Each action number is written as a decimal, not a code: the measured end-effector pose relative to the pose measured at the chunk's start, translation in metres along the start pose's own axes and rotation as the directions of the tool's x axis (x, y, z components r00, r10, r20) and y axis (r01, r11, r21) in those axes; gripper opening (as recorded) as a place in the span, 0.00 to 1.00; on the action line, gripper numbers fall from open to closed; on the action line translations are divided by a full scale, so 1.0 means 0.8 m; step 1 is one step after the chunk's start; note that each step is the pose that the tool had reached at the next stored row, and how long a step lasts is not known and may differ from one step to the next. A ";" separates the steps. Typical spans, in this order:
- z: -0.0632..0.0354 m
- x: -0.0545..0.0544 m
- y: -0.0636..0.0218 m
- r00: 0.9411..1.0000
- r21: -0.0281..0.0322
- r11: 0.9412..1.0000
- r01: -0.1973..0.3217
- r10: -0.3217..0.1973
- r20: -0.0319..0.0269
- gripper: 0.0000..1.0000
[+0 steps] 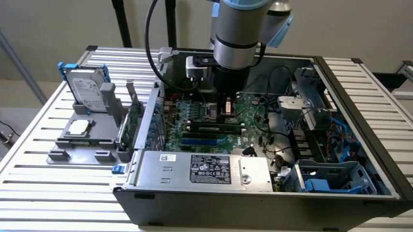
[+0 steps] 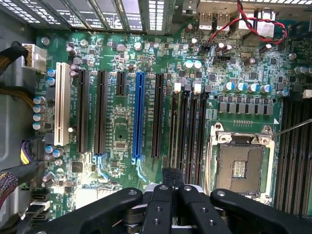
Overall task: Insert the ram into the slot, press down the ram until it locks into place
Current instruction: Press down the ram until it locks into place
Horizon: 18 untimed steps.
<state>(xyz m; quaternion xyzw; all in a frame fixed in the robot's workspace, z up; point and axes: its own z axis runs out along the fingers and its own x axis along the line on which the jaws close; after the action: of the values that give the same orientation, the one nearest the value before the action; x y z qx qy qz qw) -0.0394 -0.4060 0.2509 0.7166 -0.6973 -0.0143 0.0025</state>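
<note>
The end effector [image 2: 173,187], closed narrow, presses on the ram [image 1: 210,127] seated in its slot [image 2: 176,131].

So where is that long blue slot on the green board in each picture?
Exterior view: the long blue plastic slot lies on the board's near side, just behind the silver labelled metal box.
Wrist view: the blue slot runs between two long black card slots.
Shared landmark: the row of parallel long black sockets beside it.

I can make out nothing legible; the sticker [image 1: 212,170] on the power supply [image 1: 200,170] carries print too small to read.
</note>
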 end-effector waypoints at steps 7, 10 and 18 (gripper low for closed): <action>0.000 0.000 0.000 1.000 0.000 1.000 0.000 0.000 0.000 0.11; 0.000 0.000 0.001 1.000 0.000 1.000 0.000 0.000 0.000 0.11; 0.009 -0.004 0.003 1.000 0.000 1.000 -0.015 0.015 0.000 0.11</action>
<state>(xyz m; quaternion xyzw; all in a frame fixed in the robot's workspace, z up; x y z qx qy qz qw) -0.0420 -0.4026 0.2435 0.7113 -0.7028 -0.0143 0.0025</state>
